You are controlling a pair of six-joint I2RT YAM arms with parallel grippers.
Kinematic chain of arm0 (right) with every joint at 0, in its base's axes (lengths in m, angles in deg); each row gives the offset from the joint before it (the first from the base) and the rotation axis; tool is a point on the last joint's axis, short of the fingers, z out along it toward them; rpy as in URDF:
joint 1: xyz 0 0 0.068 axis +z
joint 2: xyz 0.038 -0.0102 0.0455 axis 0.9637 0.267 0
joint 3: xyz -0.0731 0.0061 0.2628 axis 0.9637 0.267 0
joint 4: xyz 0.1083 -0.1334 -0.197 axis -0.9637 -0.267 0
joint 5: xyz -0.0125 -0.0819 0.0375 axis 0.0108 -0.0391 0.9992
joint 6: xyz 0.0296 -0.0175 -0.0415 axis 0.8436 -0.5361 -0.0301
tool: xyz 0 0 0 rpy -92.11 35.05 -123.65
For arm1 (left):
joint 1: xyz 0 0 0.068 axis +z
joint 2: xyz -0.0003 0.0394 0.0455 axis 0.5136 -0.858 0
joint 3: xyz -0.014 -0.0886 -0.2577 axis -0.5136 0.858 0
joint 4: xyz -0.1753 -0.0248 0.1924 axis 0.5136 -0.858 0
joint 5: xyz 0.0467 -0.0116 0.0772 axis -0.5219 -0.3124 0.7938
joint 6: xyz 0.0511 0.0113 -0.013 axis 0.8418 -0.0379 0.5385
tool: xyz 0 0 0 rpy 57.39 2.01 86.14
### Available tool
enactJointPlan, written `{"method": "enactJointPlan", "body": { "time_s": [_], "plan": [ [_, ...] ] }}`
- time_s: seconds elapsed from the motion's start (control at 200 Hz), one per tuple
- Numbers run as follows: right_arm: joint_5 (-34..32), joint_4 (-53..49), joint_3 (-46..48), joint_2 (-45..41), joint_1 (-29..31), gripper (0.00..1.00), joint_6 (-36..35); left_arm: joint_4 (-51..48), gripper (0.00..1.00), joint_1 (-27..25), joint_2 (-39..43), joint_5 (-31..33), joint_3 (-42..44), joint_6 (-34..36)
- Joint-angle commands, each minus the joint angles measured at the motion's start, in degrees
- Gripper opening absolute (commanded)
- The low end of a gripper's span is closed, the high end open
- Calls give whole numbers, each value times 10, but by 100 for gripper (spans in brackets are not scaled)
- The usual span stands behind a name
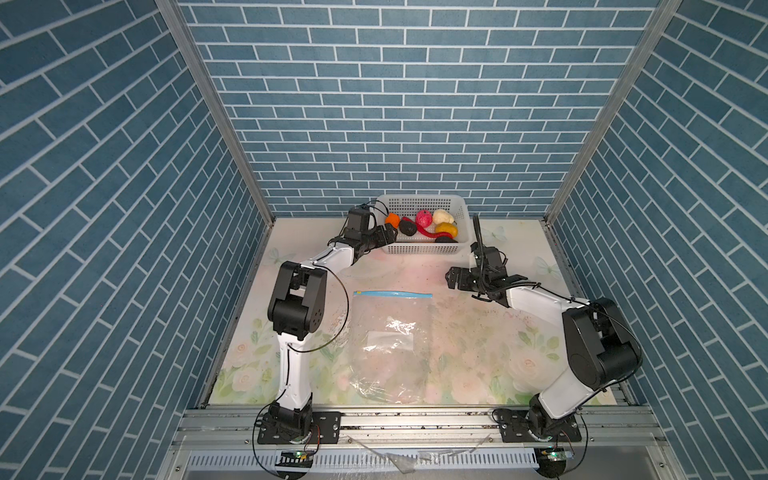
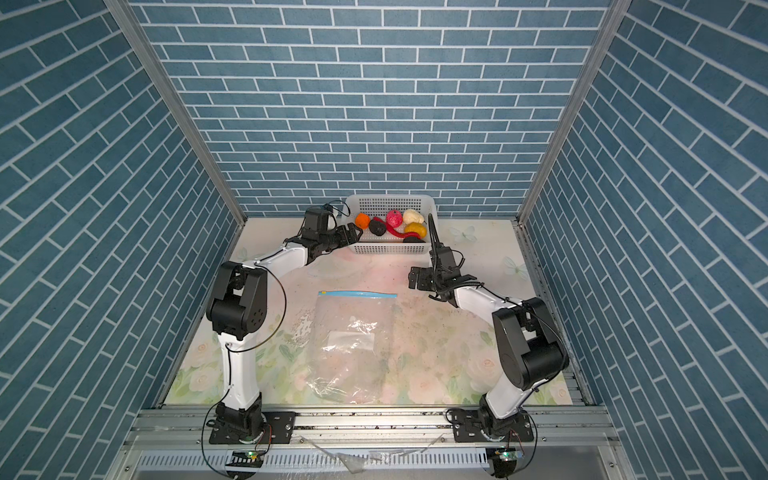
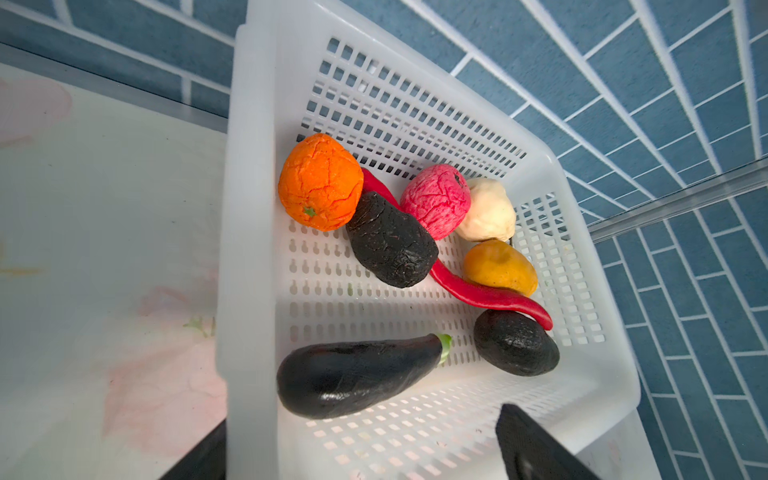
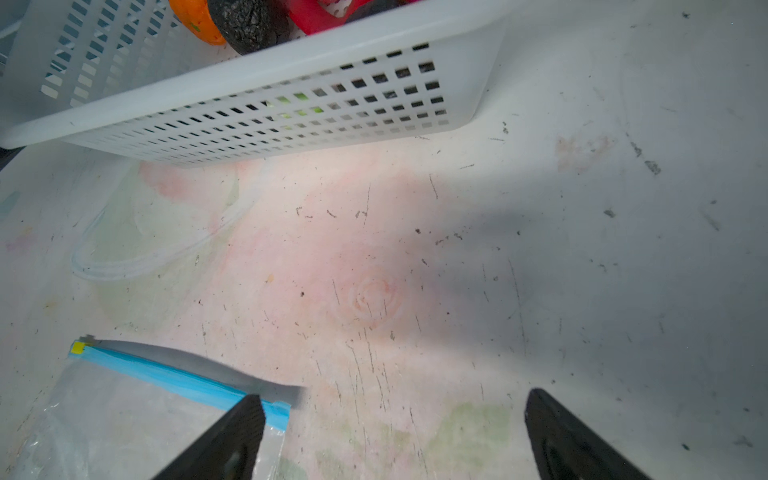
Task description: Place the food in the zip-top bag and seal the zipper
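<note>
My left claw (image 3: 361, 424) stands wide open and empty at the end of the white basket (image 3: 257, 208), one finger outside its wall, the other over its floor. My right claw (image 4: 395, 399) is open and empty too, above the table (image 4: 582, 249) beside one end of the zipper (image 4: 178, 378). All the food lies in the basket: the dark aubergine (image 3: 357, 378) nearest me, a black lump (image 3: 390, 245), a second black lump (image 3: 515, 343), the orange ball (image 3: 320, 187), pink bumpy ball (image 3: 436, 205), cream lump (image 3: 490, 214), yellow-orange fruit (image 3: 498, 268) and red chilli (image 3: 478, 293). The zip-top bag (image 1: 390, 340) lies flat mid-table, well apart from the basket. I judge these toys light, and their cracked skins suggest soft foam, so a gentle pinch should do. The glossy aubergine may slip, so I would take it across its thick middle. The chilli seems to run under the first lump, so it can wait. The bag looks limp and slick, and I would grasp it by the stiffer blue strip.
</note>
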Motion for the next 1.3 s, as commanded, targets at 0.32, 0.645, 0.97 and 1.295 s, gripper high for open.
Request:
{"method": "enactJointPlan", "body": {
  "time_s": [0.32,0.645,0.97,1.295],
  "plan": [
    [118,62,86,-54,47,97,-131,-65,99,-4,221,70,230,20],
    [151,56,107,-52,79,85,-90,-169,99,-11,329,76,335,-12],
    [178,-4,32,18,109,81,-102,-266,99,32,360,46,394,-13],
    [181,-71,-14,50,113,81,-144,-221,95,55,367,-27,445,-12]
  ]
}}
